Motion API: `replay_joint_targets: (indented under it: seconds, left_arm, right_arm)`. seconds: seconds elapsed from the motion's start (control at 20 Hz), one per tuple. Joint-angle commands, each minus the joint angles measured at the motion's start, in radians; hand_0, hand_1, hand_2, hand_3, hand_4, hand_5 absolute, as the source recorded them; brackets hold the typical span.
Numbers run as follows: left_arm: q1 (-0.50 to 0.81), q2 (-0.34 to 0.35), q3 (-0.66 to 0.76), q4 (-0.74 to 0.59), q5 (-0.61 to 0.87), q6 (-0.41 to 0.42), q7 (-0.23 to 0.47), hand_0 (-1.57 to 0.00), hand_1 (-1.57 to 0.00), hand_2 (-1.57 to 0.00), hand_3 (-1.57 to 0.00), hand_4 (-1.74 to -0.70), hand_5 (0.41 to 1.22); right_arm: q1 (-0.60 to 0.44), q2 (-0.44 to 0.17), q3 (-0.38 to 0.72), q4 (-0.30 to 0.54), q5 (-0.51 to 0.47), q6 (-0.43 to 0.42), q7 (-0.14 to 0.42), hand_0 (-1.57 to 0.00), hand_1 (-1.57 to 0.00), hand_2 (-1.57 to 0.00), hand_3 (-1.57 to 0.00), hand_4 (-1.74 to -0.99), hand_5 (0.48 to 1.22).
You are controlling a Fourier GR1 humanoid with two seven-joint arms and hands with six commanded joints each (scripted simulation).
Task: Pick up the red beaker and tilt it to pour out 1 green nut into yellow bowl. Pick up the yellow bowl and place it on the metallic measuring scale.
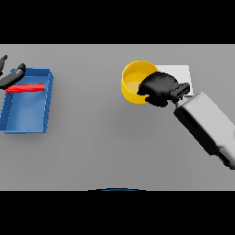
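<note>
Yellow bowl (133, 82): sits at the far right-centre of the bench (105, 147), partly over the left edge of the pale scale; its right rim is covered by the right robot hand.
Bowl contents: interior reads plain yellow; whether a nut lies inside cannot be told.
Right robot hand (159, 88): dark, fingers curled over the bowl's right rim, grasping it; the white and grey forearm runs down to the right edge of the view.
Metallic measuring scale (180, 73): light flat plate behind and to the right of the bowl, mostly hidden by the hand and wrist; whether the bowl rests on it or is held just above cannot be told.
Blue tray (27, 117): rectangular bin at the far left of the bench, well apart from the bowl.
Red beaker (26, 87): appears as a red strip lying across the upper part of the blue tray, tilted nearly flat.
Left robot hand (11, 77): dark, at the left edge over the tray's upper left corner, open just above the red strip, not holding it.
</note>
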Motion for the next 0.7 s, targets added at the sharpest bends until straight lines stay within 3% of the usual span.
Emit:
replay_joint_targets:
  seconds: [0.0,0.45,0.55,0.65]
  left_arm:
    - [0.010,-0.003,-0.001,-0.010,0.002,0.002,-0.004,0.00,0.00,0.00,0.00,-0.83,0.723]
    - [0.047,-0.001,-0.001,-0.084,0.008,0.009,0.074,0.00,0.00,0.00,0.00,-0.85,0.760]
    - [0.046,-0.009,0.001,-0.094,0.018,0.008,0.087,0.00,0.00,0.00,0.00,-0.86,0.762]
    - [0.047,0.005,0.009,-0.098,0.021,0.001,0.107,0.00,0.00,0.00,0.00,-0.86,0.773]
  right_arm:
    - [-0.002,-0.022,-0.015,0.016,-0.003,-0.021,-0.029,-1.55,-1.57,-1.50,-1.17,-1.741,1.220]
    - [-0.077,-0.078,-0.086,0.272,0.020,-0.185,-0.081,-1.57,-1.57,-1.55,-1.15,-1.741,1.221]
    - [-0.091,-0.058,-0.091,0.346,0.027,-0.217,-0.063,-1.57,-1.57,-1.53,-1.17,-1.741,1.221]
    - [-0.099,-0.056,-0.100,0.406,0.027,-0.245,-0.085,-1.57,-1.57,-1.52,-1.17,-1.741,1.221]
